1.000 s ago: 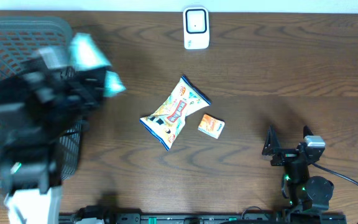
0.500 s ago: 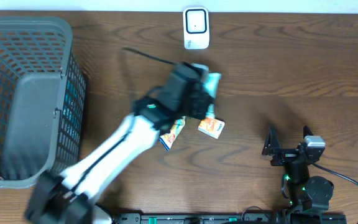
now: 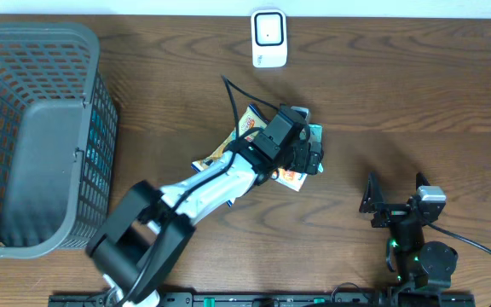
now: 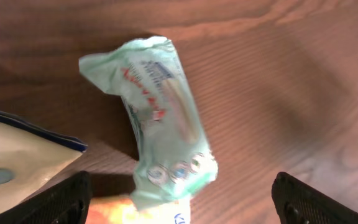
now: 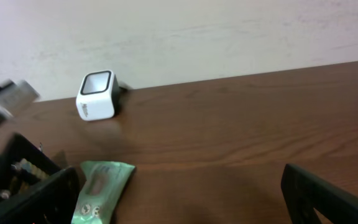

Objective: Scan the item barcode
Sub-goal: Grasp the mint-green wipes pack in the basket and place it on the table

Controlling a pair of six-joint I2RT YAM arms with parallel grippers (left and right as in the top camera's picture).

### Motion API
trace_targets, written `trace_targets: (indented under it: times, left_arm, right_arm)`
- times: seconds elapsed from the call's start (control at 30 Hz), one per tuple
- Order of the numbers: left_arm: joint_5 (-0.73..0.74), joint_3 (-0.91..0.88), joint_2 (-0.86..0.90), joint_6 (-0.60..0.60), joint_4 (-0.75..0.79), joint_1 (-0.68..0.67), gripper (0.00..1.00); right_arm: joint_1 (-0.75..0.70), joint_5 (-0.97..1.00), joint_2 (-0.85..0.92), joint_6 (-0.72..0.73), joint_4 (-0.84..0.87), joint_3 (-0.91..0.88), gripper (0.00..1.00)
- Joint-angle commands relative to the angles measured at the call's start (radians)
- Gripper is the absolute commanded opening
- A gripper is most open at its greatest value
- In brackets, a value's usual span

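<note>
Dark brown tabletop [image 3: 416, 94] meets a pale wall, with the white scanner [image 3: 269, 38] standing at its far edge. Well in front of the scanner and slightly to its right, the green packet [image 4: 163, 118] lies flat on the wood under the left gripper [image 3: 311, 155]. That gripper's fingers [image 4: 67, 199] stand wide apart on either side, clear of the packet. A snack bag [image 4: 17, 155] and a small orange box [image 3: 293, 178] lie just beside the packet. Far left of the scanner sits a grey basket [image 3: 24, 51]. The right gripper [image 3: 395, 193] rests spread wide and empty, well in front and right of the scanner.

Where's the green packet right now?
Overhead, the green packet lies mid-table under the left fingers, beside the orange box and snack bag, below the white scanner.
</note>
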Motion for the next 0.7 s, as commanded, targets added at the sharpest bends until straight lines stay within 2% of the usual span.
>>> trace_targets:
  times: [0.0, 0.1, 0.27, 0.37, 0.47, 0.53, 0.67]
  left_arm:
    - [-0.018, 0.065, -0.147, 0.061, -0.024, 0.001, 0.93]
    - [-0.164, 0.087, -0.28, 0.111, -0.101, 0.008, 0.94]
    - [-0.519, 0.089, -0.507, 0.218, -0.233, 0.045, 0.95]
    - [-0.758, 0.089, -0.626, 0.295, -0.301, 0.099, 0.98]
    - [-0.972, 0.089, -0.707, 0.296, -0.325, 0.204, 0.99]
    - [-0.991, 0.089, -0.749, 0.282, -0.325, 0.32, 0.99]
    - [-0.914, 0.089, -0.794, 0.127, -0.348, 0.572, 0.98]
  right_arm:
    - [0.004, 0.005, -0.005, 0.003, -0.004, -0.001, 0.99]
    - [0.004, 0.005, -0.005, 0.003, -0.004, -0.001, 0.99]
    - [0.004, 0.005, -0.005, 0.003, -0.004, -0.001, 0.99]
    - [0.004, 0.005, -0.005, 0.003, -0.004, -0.001, 0.99]
    - [0.004, 0.005, -0.005, 0.003, -0.004, -0.001, 0.99]
    - [0.004, 0.005, -0.005, 0.003, -0.004, -0.001, 0.99]
    - [0.004, 0.005, -0.005, 0.003, -0.004, -0.001, 0.99]
